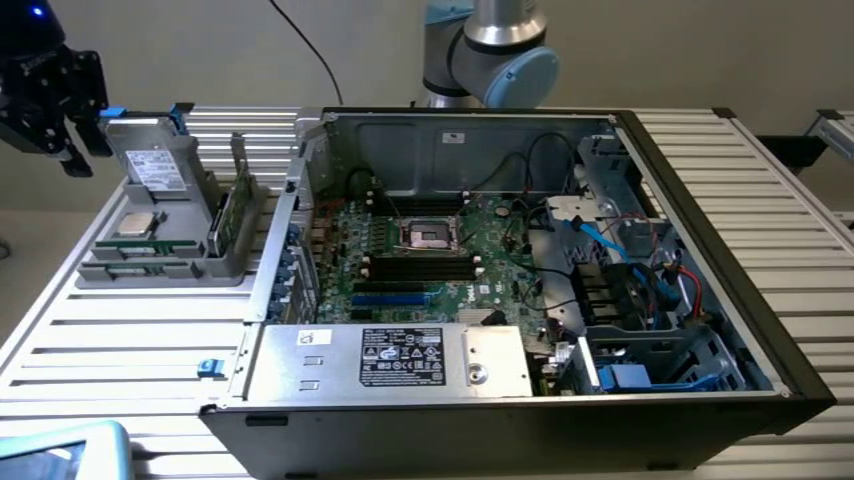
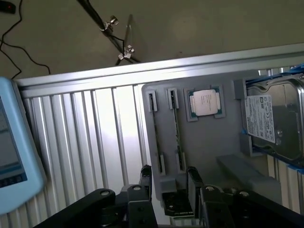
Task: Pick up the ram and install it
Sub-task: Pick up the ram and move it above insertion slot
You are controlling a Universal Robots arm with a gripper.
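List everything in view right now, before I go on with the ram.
ram: two, green, on edge in the holder
holder: one, grey, on the table at the exterior view's left of the case
processor chip: one, silver, flat in the holder
hard drive: one, silver with a white label, at the holder's end
computer case: one, black and grey, open, on the table
motherboard: one, green, inside the case
power supply: one, silver, at the case's near edge
table: one, silver, slatted
tablet-like device: one, light blue, near corner
robot arm: one, grey and blue, behind the case
gripper: one, black, open, over the holder
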